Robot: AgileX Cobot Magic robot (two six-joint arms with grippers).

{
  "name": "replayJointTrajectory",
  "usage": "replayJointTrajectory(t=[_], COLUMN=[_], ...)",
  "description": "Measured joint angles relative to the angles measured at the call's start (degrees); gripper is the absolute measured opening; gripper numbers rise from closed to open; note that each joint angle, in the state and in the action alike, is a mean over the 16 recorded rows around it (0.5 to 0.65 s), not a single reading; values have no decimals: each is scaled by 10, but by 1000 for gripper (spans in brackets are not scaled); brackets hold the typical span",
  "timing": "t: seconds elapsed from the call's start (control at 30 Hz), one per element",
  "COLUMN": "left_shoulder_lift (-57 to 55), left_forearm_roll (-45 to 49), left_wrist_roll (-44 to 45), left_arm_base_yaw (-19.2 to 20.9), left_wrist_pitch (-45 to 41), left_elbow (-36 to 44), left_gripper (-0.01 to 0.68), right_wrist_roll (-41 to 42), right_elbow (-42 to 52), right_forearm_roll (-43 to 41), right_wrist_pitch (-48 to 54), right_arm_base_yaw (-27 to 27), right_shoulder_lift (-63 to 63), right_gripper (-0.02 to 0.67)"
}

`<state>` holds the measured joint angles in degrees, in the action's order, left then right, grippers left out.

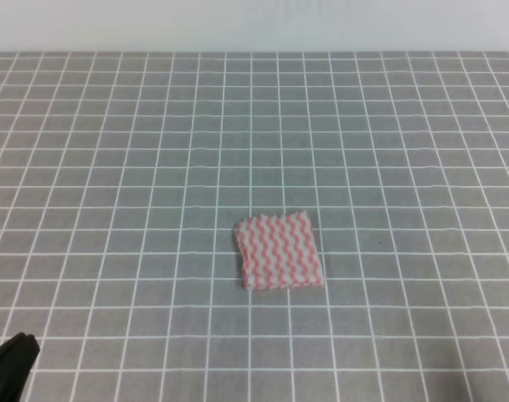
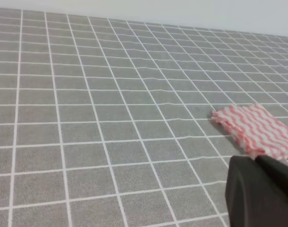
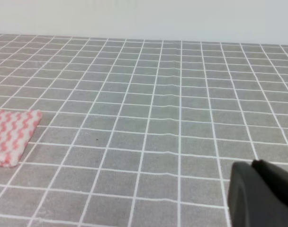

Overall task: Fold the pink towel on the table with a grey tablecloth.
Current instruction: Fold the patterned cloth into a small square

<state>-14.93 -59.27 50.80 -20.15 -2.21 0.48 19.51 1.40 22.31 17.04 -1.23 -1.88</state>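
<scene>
1. The pink towel [image 1: 277, 250] lies flat on the table with a grey tablecloth [image 1: 137, 151], a little toward 6 o'clock from the middle of the exterior high view. It looks like a small, thick square, and layered edges show on its side at 9 o'clock.
2. The left gripper [image 1: 10, 362] shows only as a dark tip in the corner at 7 o'clock of the exterior high view, well apart from the towel. I cannot tell if its jaws are wide or narrow.
3. In the left wrist view, a dark part of the gripper [image 2: 262, 194] fills the corner at 5 o'clock, and the towel [image 2: 257, 130] lies near it, toward 3 o'clock of the picture.
4. The right gripper [image 3: 262, 194] is seen only in the right wrist view, as a dark shape at 5 o'clock. Its opening cannot be judged. It holds nothing that I can see.
5. In that view the towel [image 3: 11, 135] lies at 9 o'clock, partly cut by the edge, well apart from the gripper.
</scene>
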Motion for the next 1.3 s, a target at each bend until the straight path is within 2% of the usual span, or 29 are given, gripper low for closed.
replayJointTrajectory(t=[0.33,0.53,0.7,0.87,0.97,1.13,1.3], left_shoulder_lift=[4,12,39,82,112,149,166], left_forearm_roll=[-2,93,246,400,462,496,496], left_wrist_roll=[2,-71,-211,-355,-417,-448,-444], left_arm_base_yaw=[-27,-30,2,52,85,132,157], left_wrist_pitch=[16,27,19,-9,-37,-89,-139], left_elbow=[0,2,3,4,5,6,6], left_gripper=[-2,-2,-2,-2,-1,-1,-1], right_wrist_roll=[0,0,0,0,0,0,0], right_elbow=[0,-1,-1,1,2,2,-1], right_forearm_roll=[2,3,3,3,2,2,3], right_wrist_pitch=[0,1,1,-1,-1,-1,0], right_arm_base_yaw=[0,0,0,0,0,0,0], right_shoulder_lift=[0,1,1,0,-1,-1,1], right_gripper=[-16,-16,-16,-16,-15,-16,-16])
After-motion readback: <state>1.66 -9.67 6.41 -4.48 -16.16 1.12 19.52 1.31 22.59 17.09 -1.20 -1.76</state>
